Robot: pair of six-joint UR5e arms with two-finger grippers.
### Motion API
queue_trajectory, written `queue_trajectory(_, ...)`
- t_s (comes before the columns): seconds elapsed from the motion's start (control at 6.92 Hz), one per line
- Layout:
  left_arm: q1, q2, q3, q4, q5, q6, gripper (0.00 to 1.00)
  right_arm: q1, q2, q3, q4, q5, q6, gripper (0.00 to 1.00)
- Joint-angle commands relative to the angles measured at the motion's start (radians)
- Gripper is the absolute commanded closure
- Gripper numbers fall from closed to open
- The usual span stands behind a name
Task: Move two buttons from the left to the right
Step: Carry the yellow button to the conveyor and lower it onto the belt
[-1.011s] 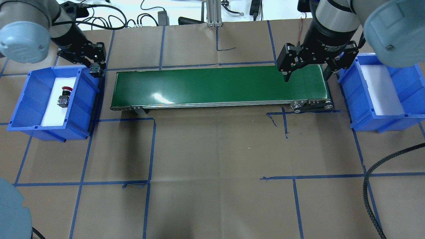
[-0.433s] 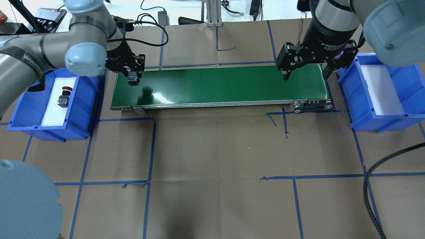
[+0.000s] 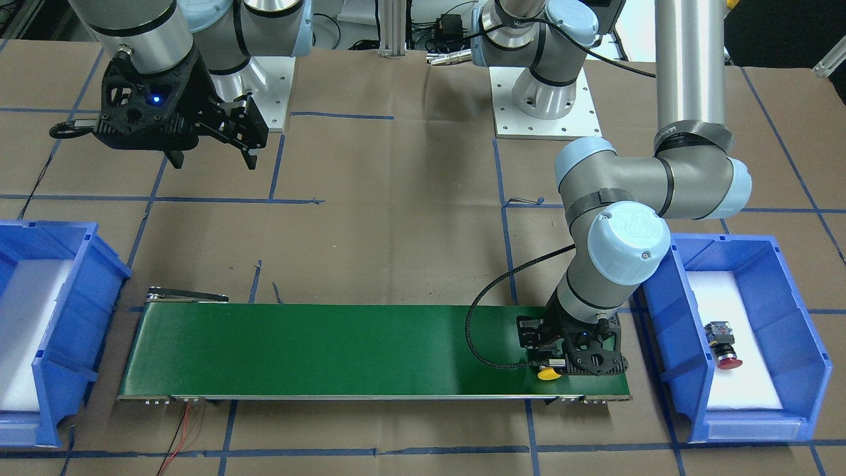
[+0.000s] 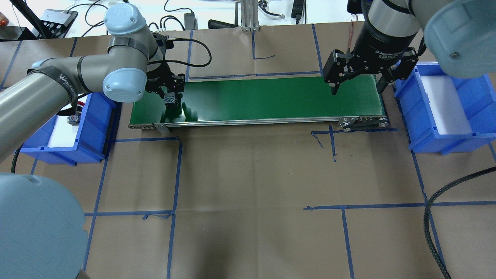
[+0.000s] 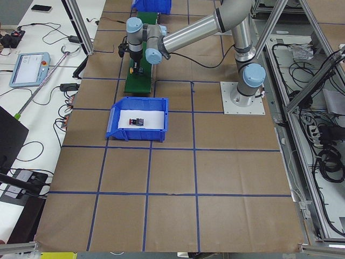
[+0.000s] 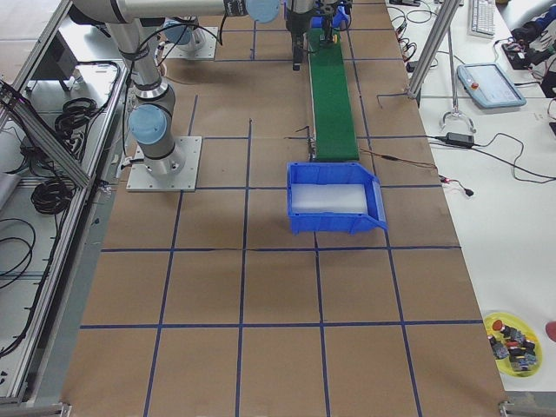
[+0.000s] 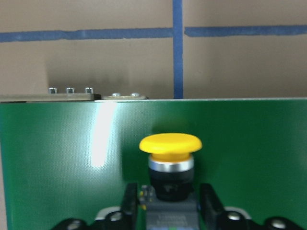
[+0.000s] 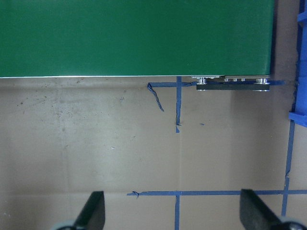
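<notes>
The yellow-capped button point(image 7: 170, 143) is held on its side, and my left gripper point(image 7: 169, 203) is shut on its black body. It hangs low over the left end of the green conveyor belt point(image 4: 271, 97). Its cap point(image 3: 547, 375) points toward the belt's far edge, away from the robot's base. I cannot tell whether it touches the belt. The red-capped button point(image 3: 724, 345) lies on white foam in the left blue bin point(image 3: 667, 311). My right gripper point(image 4: 357, 88) hangs open and holds nothing above the bare table on my side of the belt, beside the right blue bin point(image 4: 476, 100).
Blue tape lines mark a grid on the brown paper table. A black braided cable point(image 4: 430, 217) curls in at the right edge. In the overhead view my left arm's elbow point(image 4: 124, 83) hangs over the left bin's inner wall. The right bin point(image 6: 334, 200) holds only white foam.
My left arm has carried the yellow button rightward from the left bin's rim to over the belt's left end. The right gripper has not moved.
</notes>
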Motion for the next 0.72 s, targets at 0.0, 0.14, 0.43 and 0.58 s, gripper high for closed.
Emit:
queue_trajectory(0.0, 0.000, 0.011, 0.021, -0.016, 0.004, -0.043, 0.00, 0.000, 0.001, -0.001, -0.002, 0.000, 0.000, 0.00)
queue_trajectory(0.14, 0.000, 0.020, 0.026, -0.019, 0.004, -0.045, 0.00, 0.000, 0.001, -0.001, -0.003, 0.000, -0.001, 0.00)
queue_trajectory(0.43, 0.014, 0.079, 0.079, -0.118, 0.004, -0.043, 0.00, -0.002, 0.001, -0.001, -0.005, 0.003, -0.001, 0.00)
queue_trajectory(0.58, 0.026, 0.087, 0.154, -0.218, 0.002, -0.039, 0.00, -0.002, 0.001, -0.001, -0.005, 0.003, -0.001, 0.00)
